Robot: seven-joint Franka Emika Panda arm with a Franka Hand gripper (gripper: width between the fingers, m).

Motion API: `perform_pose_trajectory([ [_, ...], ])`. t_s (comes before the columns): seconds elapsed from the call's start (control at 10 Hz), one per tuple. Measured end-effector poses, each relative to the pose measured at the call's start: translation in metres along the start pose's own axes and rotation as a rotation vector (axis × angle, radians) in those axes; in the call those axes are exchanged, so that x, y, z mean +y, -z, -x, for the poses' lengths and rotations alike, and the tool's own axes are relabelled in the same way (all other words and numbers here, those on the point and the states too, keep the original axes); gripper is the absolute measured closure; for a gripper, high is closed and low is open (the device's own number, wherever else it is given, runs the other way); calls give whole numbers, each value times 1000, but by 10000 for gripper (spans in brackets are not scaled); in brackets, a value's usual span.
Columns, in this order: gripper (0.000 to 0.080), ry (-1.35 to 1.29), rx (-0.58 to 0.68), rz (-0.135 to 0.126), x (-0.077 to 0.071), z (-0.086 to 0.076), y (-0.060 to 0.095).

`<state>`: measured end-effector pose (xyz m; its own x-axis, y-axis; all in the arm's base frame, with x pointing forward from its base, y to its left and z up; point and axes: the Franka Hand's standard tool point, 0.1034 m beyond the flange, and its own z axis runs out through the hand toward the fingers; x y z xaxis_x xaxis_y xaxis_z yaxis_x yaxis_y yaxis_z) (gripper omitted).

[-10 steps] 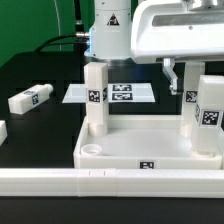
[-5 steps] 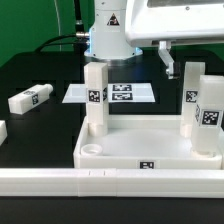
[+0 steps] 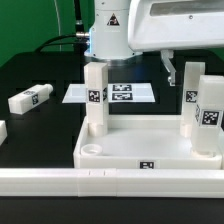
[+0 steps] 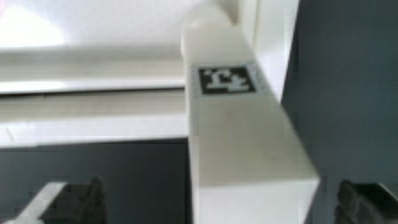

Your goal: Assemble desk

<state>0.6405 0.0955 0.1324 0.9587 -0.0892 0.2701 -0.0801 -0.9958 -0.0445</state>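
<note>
End effector (image 4: 214,203): released, jaws open wide, nothing gripped. In the wrist view, both fingers (image 4: 68,200) stand off either side of an upright leg (image 4: 240,120) with clear gaps, tag face toward the camera. Probably the nearer leg (image 3: 193,92) on the exterior view's right; not certain.

Desk parts:
- Tray top (image 3: 140,145) sits flat on the black desk (image 3: 40,130), just behind the long rail bar (image 3: 100,180).
- Three legs stand upright at its corners: one on the exterior view's left (image 3: 95,98) and two on the right, the nearer one (image 3: 210,115) in front.
- Near-left socket (image 3: 90,151) is empty.
- A fourth leg (image 3: 30,98) lies on its side on the desk, well apart from the tray.
- Marker board (image 3: 120,93) lies behind the tray.

Handling, judged:
- Legs look like rigid moulded plastic, light and not fragile.
- Faces are smooth, so slip is likelier than crushing.
- Opposite sides are flat and parallel, which suits a two-finger pinch.
- Lying leg: grip across the narrow width near mid-length, so it hangs level.
- Upright legs: grip the upper half, square to the faces. An off-axis pinch could tilt a leg in its socket.
- Tray top is too broad to span; only its rim wall offers a hold.
</note>
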Motion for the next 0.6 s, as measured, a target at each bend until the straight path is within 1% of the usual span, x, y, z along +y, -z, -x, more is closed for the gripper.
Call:
perform_pose_trajectory([
  [0.3,150,-12,-225,0,4,5,-5],
  [0.4,150,-13,-190,1,1,-1,-8],
  [0.5,150,-14,-192,1,1,0,-9],
  [0.6,175,-21,-193,3,1,1,-11],
])
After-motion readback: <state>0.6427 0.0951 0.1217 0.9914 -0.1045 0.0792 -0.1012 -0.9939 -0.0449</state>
